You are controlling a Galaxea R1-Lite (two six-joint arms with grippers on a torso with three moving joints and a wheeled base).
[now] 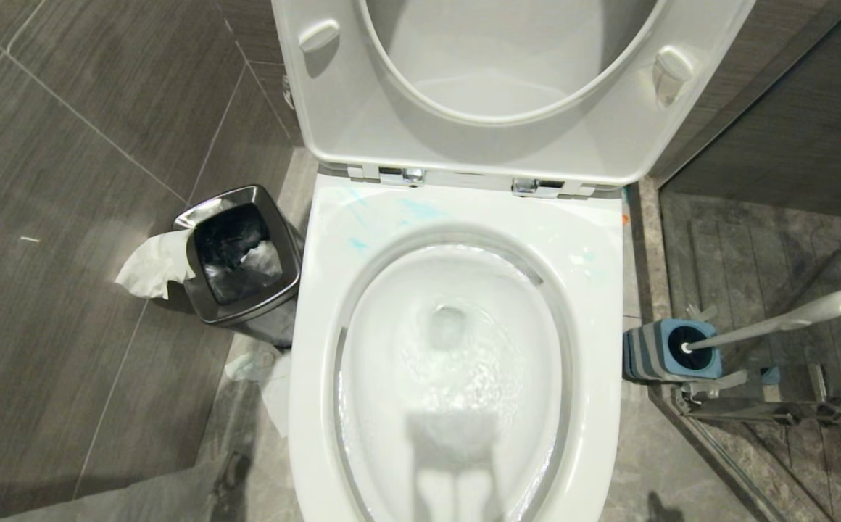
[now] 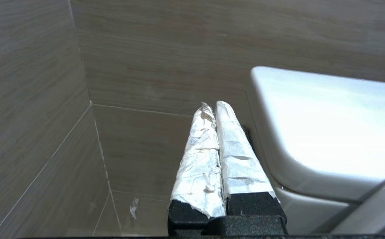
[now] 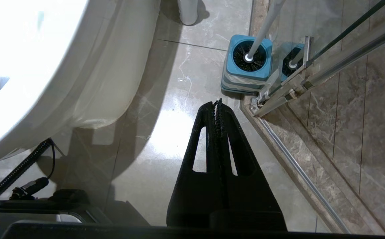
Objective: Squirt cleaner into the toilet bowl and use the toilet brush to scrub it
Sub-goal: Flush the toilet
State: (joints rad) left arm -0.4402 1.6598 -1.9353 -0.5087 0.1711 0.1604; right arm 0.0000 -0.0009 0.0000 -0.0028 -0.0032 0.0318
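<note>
Here the toilet brush leans rightward from its holder, both pincers closed, empty.

One toilet bowl, one toilet brush in one holder, and one waste bin. Two grippers: left gripper, right gripper. Two seat bumpers

Toilet bowl — glossy white; turquoise-blue cleaner streaks on rim at 11 o'clock. Toilet brush handle white, its holder blue-and-grey striped. Waste bin — shiny steel, black inside. Wall tiles grey-brown, streaked grain.
</note>
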